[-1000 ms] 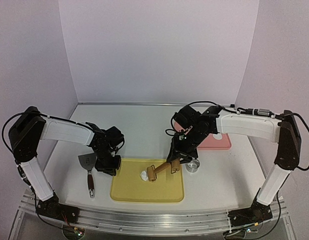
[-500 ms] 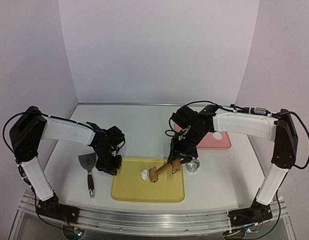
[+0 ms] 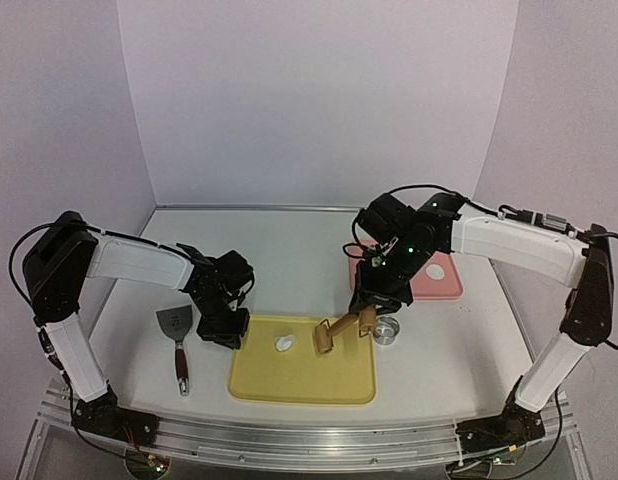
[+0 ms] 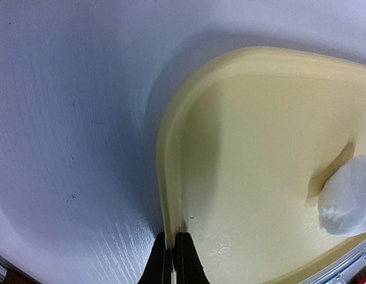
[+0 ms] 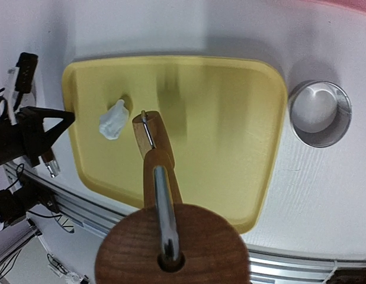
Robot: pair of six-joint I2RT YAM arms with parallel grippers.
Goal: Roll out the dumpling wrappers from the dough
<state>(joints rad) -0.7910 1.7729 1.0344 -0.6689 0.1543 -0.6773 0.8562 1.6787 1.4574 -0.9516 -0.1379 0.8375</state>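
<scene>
Fingers [image 4: 184, 260] of the left gripper [image 3: 229, 338] were closed on the tray's rim, holding it between them. Their tips met the raised rim of the yellow tray [image 3: 309, 378] on its left edge, close to the far-left corner. The right gripper [image 3: 369, 315] was clamped on the handle of a wooden roller [image 3: 325, 338], its jaws only partly apart around the wood. The handle slanted down and to the left from the grip. The barrel lay over the middle of the tray, a little toward the far edge. Whether the barrel touched the tray could not be told.

The dough [image 3: 285, 344], a small, irregular white lump, sat on the tray left of centre. It lay just to the left of the roller's barrel and apart from it, well inside the left rim where the left fingertips rested.

A metal ring cutter [image 3: 387, 330] stood on the table [image 3: 289, 250] just off the tray's far-right corner. A spatula [image 3: 177, 340] with a dark handle lay on the table to the left of the tray, blade toward the far edge. A pink board [image 3: 441, 280] lay farther back toward the table's right edge, partly hidden by the right arm.
</scene>
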